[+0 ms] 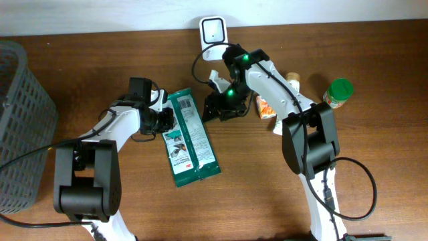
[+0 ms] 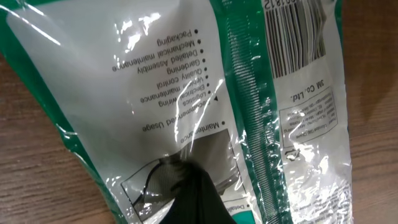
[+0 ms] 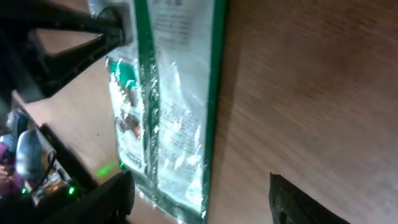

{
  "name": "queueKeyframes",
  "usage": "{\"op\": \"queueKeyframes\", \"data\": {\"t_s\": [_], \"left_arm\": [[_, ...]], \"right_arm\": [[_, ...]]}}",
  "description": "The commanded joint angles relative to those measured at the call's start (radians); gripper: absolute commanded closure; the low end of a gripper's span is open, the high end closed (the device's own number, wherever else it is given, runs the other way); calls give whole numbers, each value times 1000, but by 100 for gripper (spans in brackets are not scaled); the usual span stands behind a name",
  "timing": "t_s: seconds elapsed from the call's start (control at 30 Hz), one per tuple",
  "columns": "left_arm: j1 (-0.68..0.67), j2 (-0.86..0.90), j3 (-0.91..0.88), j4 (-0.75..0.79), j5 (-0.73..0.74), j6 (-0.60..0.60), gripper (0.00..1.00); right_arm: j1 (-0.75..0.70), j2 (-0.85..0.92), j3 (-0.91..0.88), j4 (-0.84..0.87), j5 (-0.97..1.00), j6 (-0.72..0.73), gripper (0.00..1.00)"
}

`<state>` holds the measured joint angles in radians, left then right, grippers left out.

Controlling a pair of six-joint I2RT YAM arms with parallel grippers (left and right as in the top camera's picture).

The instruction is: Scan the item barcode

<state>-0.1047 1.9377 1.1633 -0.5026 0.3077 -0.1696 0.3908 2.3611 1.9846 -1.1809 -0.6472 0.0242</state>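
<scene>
A flat green and clear plastic package (image 1: 190, 137) lies on the wooden table with its barcode (image 1: 186, 105) face up near its far end. In the left wrist view the barcode (image 2: 298, 31) shows at the top right of the package (image 2: 186, 93). My left gripper (image 1: 162, 120) is shut on the package's left edge, and one dark finger (image 2: 196, 196) lies over the film. My right gripper (image 1: 217, 107) hovers open by the package's far right corner; that corner (image 3: 180, 180) is not between its two fingers (image 3: 112, 199). A white scanner (image 1: 212, 30) stands at the back.
A grey slatted basket (image 1: 20, 114) fills the left edge. Behind the right arm stand an orange box (image 1: 265, 106), a small bottle (image 1: 293, 82) and a green-lidded jar (image 1: 338, 92). Cables trail across the front of the table.
</scene>
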Motion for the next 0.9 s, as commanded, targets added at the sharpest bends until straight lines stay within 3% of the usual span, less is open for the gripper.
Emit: {"op": "queueKeyframes", "data": {"t_s": [0.0, 0.17, 0.47, 0.6, 0.77, 0.87], "left_arm": [[1, 28, 0, -14, 0, -20, 100], [0, 33, 0, -15, 1, -20, 100], [0, 33, 0, -15, 4, -20, 100], [0, 33, 0, -15, 4, -20, 100], [0, 33, 0, -21, 4, -20, 100], [0, 33, 0, -30, 4, -20, 100]], "right_arm": [[2, 4, -82, 69, -16, 68, 32], [13, 4, -222, 209, -122, 97, 32], [96, 4, -422, 537, -315, 323, 34], [109, 4, -425, 627, -369, 352, 41], [57, 3, -423, 707, -378, 404, 61], [36, 3, -423, 727, -373, 404, 64]]}}
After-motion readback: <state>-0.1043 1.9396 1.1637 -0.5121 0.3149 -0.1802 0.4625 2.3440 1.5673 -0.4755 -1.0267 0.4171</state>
